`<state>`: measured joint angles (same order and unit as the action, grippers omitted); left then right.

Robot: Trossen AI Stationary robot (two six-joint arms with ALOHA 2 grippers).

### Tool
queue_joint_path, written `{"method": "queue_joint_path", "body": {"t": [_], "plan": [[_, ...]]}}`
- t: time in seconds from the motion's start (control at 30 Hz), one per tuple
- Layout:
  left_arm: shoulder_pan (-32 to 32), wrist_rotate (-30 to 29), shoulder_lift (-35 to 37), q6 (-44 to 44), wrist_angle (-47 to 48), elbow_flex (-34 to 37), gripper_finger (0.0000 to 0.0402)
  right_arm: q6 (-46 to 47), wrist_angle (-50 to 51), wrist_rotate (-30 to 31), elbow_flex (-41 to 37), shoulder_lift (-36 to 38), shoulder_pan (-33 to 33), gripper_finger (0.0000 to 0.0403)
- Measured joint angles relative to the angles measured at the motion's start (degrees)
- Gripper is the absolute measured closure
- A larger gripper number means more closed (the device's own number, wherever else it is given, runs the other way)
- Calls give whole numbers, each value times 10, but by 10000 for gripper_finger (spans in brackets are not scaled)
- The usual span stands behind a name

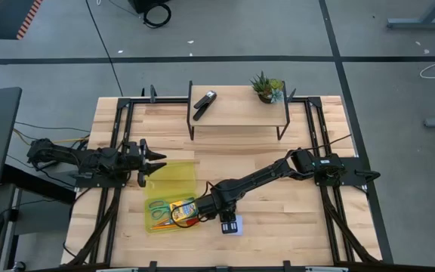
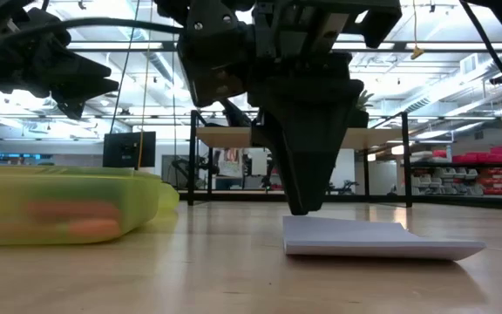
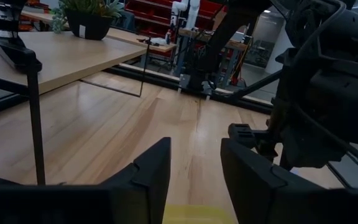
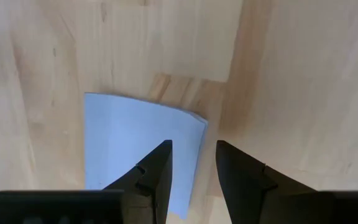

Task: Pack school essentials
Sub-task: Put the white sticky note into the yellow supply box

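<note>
A translucent yellow-green case (image 1: 174, 177) (image 2: 59, 205) lies open left of centre. In it are green-handled scissors (image 1: 157, 205), a crayon box (image 1: 181, 207) and orange pencils (image 1: 189, 221). I cannot make out the red block. The pale blue note pad (image 1: 236, 227) (image 2: 364, 237) (image 4: 129, 137) lies flat on the table, right of the case. My right gripper (image 1: 229, 221) (image 2: 303, 208) (image 4: 193, 149) points straight down at the pad, narrowly open. One finger is over the pad's edge and the other over bare wood. My left gripper (image 1: 157, 162) (image 3: 194, 146) hovers open over the case's far left corner. My right gripper comes at the note pad from above, its fingers astride one edge (image 4: 197, 146) near a corner. In the low view its tips reach down to the pad's upper face (image 2: 308, 220). Whether they touch it, I cannot tell. The pad lies on the table.
A raised wooden shelf (image 1: 236, 109) (image 3: 55, 56) stands at the far side. It carries a black stapler (image 1: 204, 104) and a small potted plant (image 1: 266, 88) (image 3: 89, 15). Dark metal rails run along both table sides. Bare wood lies right of the note pad.
</note>
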<state>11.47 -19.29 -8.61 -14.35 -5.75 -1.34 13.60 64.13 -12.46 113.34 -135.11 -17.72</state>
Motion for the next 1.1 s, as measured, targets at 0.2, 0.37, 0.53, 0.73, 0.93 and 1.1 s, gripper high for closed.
{"method": "queue_joint_path", "body": {"t": [0.2,0.37,0.53,0.73,0.93,1.1], "plan": [[0,0,0,0,0,0,257,3,-20,-3,-8,0,0,273],[0,0,0,0,0,0,252,16,-67,-30,-49,2,0,274],[0,0,0,0,0,0,249,26,-84,-23,-72,6,0,279],[0,0,0,0,0,0,254,28,-83,-3,-69,4,-1,327],[0,0,0,0,0,0,250,23,-83,0,-69,2,0,383],[0,0,0,1,0,0,250,19,-83,1,-69,2,0,393]]}}
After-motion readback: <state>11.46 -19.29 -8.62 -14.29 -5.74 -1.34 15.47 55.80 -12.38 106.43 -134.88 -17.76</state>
